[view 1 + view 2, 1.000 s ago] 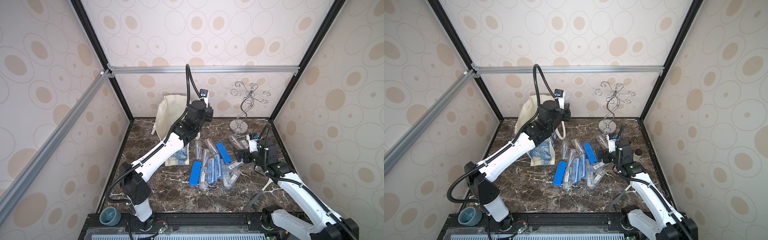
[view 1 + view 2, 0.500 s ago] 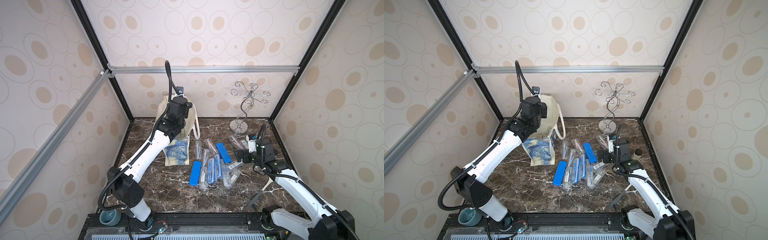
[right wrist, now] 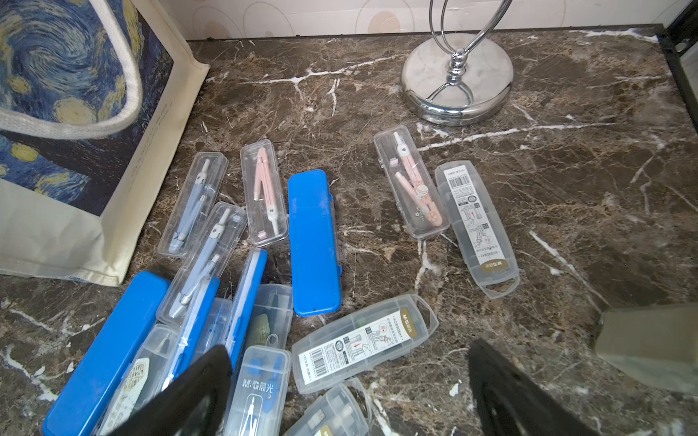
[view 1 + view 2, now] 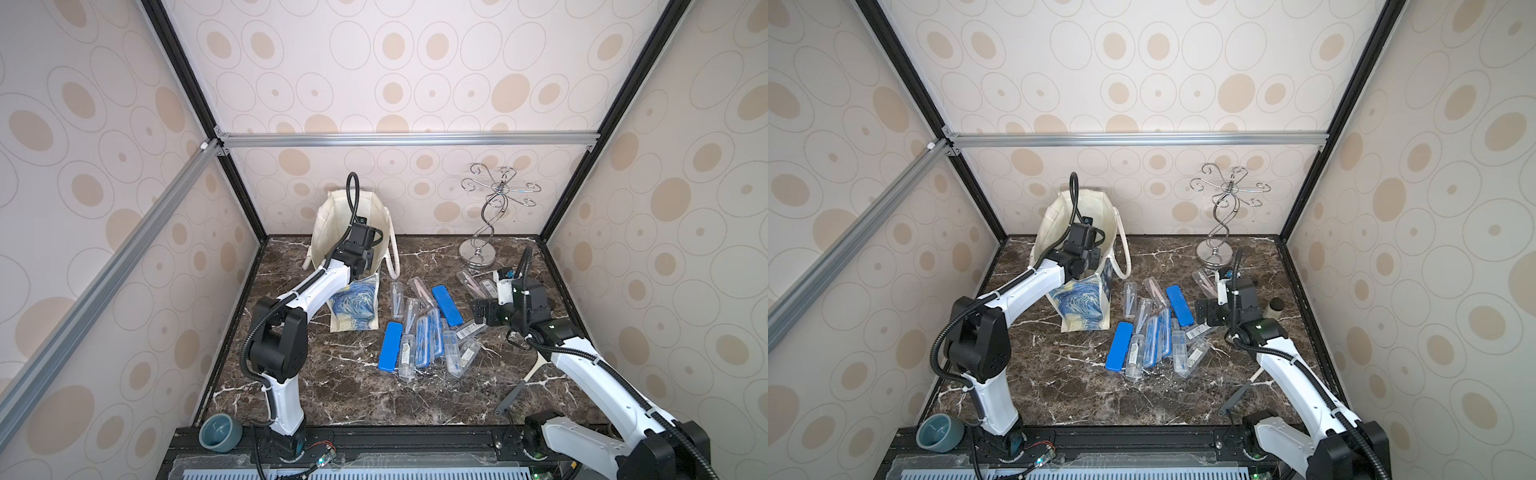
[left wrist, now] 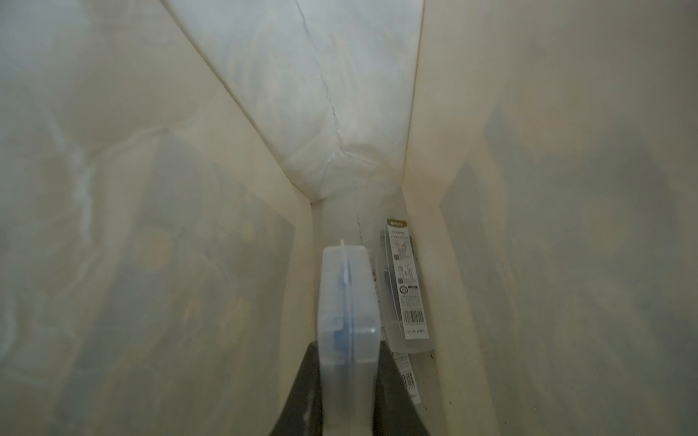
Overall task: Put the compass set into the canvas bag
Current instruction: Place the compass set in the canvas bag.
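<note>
Mid-desk, toward the dark marble desk's (image 4: 353, 386) right edge, our R gripper (image 4: 484, 313) hovers w/ jaws wide apart, empty, over loose clear and blue plastic compass cases (image 4: 419, 336). Back-left corner: upright cream canvas bag w/ starry print (image 4: 332, 224). Inside it, L gripper (image 5: 347, 351) is clamped on a clear plastic compass set (image 5: 347, 294).

Left claw (image 5: 348, 349) now inside canvas bag (image 4: 328, 224)
</note>
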Tool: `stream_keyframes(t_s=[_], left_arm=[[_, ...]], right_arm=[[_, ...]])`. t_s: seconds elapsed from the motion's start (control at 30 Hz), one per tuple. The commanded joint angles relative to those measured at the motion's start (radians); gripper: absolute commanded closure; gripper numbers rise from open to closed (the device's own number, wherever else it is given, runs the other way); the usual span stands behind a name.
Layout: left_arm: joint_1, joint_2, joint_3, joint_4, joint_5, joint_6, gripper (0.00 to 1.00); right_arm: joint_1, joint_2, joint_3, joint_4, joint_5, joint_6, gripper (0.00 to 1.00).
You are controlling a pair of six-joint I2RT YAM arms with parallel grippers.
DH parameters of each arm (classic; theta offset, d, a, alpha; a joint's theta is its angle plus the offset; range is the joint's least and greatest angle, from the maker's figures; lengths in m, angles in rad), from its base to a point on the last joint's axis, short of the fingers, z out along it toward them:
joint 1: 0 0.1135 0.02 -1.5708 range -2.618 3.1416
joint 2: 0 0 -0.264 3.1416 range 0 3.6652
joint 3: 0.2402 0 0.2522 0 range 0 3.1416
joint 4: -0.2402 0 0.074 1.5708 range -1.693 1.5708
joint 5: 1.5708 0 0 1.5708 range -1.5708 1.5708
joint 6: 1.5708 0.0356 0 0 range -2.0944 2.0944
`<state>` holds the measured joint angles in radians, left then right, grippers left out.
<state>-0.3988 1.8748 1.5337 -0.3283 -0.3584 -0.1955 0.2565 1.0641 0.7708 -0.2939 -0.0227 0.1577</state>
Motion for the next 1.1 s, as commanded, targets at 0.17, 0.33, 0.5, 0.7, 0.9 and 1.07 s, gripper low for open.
stream_keyframes(t_s=[0.17, 0.33, 0.5, 0.7, 0.9, 1.07], left_arm=[[0.01, -0.012, -0.041, 0.037, 0.08, -0.078, 0.79], [0.011, -0.026, -0.042, 0.047, 0.089, -0.081, 0.71], [0.01, -0.046, -0.03, 0.05, 0.087, -0.088, 0.57], [0.011, -0.13, -0.07, 0.112, 0.129, -0.098, 0.31], [0.009, -0.254, -0.132, 0.193, 0.219, -0.099, 0.01], [0.008, -0.387, -0.221, 0.307, 0.283, -0.119, 0.0]], right_arm=[[-0.003, 0.016, 0.039, -0.006, 0.0, 0.022, 0.0], [-0.003, 0.027, 0.035, -0.007, 0.001, 0.026, 0.0], [-0.003, 0.037, 0.033, -0.016, 0.005, 0.027, 0.0], [-0.003, 0.046, 0.03, -0.025, 0.029, 0.027, 0.0], [-0.003, 0.06, 0.027, -0.027, 0.021, 0.029, 0.01], [-0.003, 0.077, 0.028, -0.031, 0.04, 0.044, 0.0]])
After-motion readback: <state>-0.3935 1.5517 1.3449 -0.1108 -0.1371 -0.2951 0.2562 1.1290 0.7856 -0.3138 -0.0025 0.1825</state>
